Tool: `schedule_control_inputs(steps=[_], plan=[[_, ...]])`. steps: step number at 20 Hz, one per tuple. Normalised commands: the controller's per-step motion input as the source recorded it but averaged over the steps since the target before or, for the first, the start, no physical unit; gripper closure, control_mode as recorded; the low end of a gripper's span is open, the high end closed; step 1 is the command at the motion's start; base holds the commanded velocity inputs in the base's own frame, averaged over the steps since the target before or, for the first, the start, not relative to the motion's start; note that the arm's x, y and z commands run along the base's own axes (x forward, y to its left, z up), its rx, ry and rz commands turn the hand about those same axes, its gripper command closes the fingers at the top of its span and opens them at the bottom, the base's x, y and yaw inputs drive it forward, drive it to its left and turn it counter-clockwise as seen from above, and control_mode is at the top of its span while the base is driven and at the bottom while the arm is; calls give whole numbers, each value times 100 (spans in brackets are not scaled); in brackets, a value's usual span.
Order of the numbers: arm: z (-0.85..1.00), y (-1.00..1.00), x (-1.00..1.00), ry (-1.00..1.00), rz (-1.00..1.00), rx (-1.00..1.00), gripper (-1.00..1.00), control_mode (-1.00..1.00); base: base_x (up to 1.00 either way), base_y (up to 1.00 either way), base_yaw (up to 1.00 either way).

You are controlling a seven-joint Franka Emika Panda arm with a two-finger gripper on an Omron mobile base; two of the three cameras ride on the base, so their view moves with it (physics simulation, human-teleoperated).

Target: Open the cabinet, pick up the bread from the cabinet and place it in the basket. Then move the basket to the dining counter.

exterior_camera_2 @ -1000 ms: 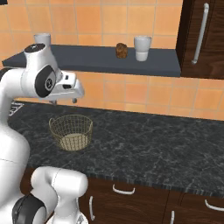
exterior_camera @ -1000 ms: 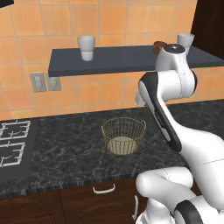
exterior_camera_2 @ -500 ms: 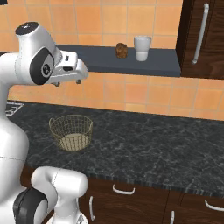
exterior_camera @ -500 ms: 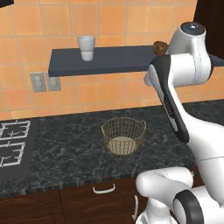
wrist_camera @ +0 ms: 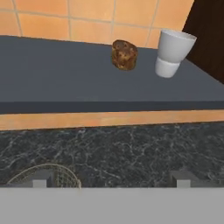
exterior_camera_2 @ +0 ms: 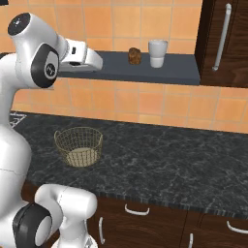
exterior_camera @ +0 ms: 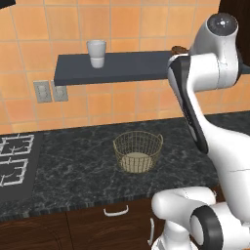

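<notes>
Done: nothing placed yet; the bread (wrist_camera: 124,54) sits on the dark shelf (wrist_camera: 65,78), just beside a white cup (wrist_camera: 173,52).
Left: grasp bread, drop it in the basket (exterior_camera_2: 78,146), carry basket to the dining counter.
Fingers: gripper (wrist_camera: 111,179) spread wide, holding nothing.
Bread: small, rounded, dark brown, lumpy.
Basket: empty on the black bench (exterior_camera_2: 169,164).

Glossy white arm (exterior_camera: 215,136) of rounded segments, dark grey at the joints. Black disc caps on the joint ends. Bulbous white base (exterior_camera_2: 63,213).
</notes>
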Motion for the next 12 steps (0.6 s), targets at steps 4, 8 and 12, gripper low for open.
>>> schedule_control_inputs(steps=[4, 8, 12], plan=[[7, -25, 49, -10, -4, 9, -100, -100, 0, 0, 0], [2, -26, 56, -5, 0, 9, -100, -100, 0, 0, 0], [3, -49, 39, 0, 0, 4, -100, -100, 0, 0, 0]])
